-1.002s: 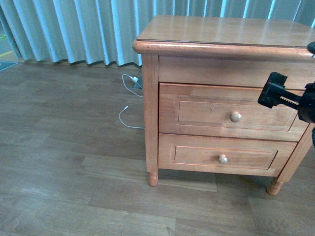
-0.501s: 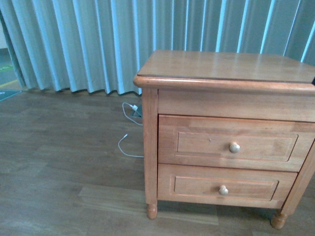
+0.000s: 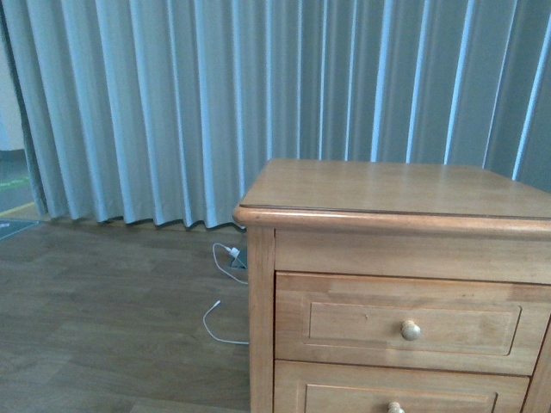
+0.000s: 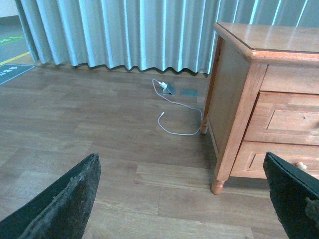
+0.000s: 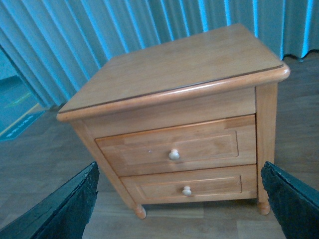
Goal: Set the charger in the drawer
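Note:
The charger is out of view only in the right wrist view. The drawer, the upper one of a honey-brown nightstand, is shut, with a round pale knob. It also shows in the left wrist view as the drawer and in the right wrist view as the drawer. My left gripper is open over bare floor, left of the nightstand. Out in front of the nightstand and apart from it, my right gripper stands open with nothing between its fingers. Neither arm shows in the front view.
The charger's thin white cable with its white plug lies on the wood floor beside the nightstand, near a floor socket plate. Pale curtains hang behind. A shallower lower drawer is shut.
The front view has swung upward: the nightstand sits lower in the picture and more curtain shows. My right gripper, at the right edge one second ago, has left that view.

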{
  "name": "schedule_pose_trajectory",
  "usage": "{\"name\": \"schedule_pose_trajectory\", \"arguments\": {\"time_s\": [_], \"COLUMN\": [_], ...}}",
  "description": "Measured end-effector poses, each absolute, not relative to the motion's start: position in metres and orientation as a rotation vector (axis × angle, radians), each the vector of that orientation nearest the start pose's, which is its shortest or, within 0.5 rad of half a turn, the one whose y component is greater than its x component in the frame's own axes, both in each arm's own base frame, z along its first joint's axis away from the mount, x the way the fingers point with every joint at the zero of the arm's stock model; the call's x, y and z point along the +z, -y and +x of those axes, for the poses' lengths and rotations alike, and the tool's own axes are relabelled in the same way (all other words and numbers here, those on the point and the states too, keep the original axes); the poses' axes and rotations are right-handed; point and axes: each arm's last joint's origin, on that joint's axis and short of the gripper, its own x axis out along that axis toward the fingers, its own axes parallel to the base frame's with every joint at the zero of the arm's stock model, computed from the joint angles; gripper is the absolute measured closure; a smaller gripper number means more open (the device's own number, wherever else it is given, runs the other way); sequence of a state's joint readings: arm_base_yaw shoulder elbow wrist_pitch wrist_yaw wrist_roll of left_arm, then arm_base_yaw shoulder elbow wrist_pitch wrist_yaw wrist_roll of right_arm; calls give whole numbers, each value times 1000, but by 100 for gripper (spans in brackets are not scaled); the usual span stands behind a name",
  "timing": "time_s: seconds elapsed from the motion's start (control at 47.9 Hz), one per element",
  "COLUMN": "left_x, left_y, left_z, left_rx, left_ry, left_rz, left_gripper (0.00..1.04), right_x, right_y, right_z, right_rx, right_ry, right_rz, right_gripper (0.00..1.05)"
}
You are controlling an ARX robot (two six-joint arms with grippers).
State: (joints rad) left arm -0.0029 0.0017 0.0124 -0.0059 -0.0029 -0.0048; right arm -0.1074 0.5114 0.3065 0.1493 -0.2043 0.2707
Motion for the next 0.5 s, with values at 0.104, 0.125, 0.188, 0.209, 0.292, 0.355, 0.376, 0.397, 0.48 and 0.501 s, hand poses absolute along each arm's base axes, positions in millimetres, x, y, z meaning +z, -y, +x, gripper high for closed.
{"name": "schedule_pose_trajectory", "arguments": {"time_s": [0.104, 0.125, 0.188, 0.209, 0.292, 0.355, 0.376, 0.397, 0.48, 0.501], "left_x": [167, 167, 167, 167, 167, 167, 167, 167, 167, 167], "left_y": [0, 0, 0, 0, 0, 0, 0, 0, 0, 0], "left_z": [97, 97, 97, 97, 97, 97, 97, 97, 97, 97], "left_rx": [0, 0, 0, 0, 0, 0, 0, 0, 0, 0], "left_ry": [5, 5, 5, 5, 5, 5, 5, 5, 5, 5], "left_rz": [-5, -5, -5, -5, -5, -5, -5, -5, -5, -5], "left_gripper": [6, 6, 6, 6, 6, 6, 6, 6, 6, 6], "right_x": [237, 237, 236, 236, 236, 232, 230, 228, 219, 217], "right_y": [9, 9, 9, 9, 9, 4, 3, 2, 1, 0], "right_z": [137, 137, 137, 137, 137, 135, 134, 133, 130, 129], "right_rx": [85, 86, 85, 85, 76, 4, -5, -2, 3, 1], "right_ry": [-62, -63, -68, -68, -59, -4, 1, 1, -2, -1], "right_rz": [278, 279, 279, 279, 269, 168, 147, 122, 63, 51], "right_gripper": [8, 8, 8, 8, 9, 20, 24, 27, 40, 43]}}
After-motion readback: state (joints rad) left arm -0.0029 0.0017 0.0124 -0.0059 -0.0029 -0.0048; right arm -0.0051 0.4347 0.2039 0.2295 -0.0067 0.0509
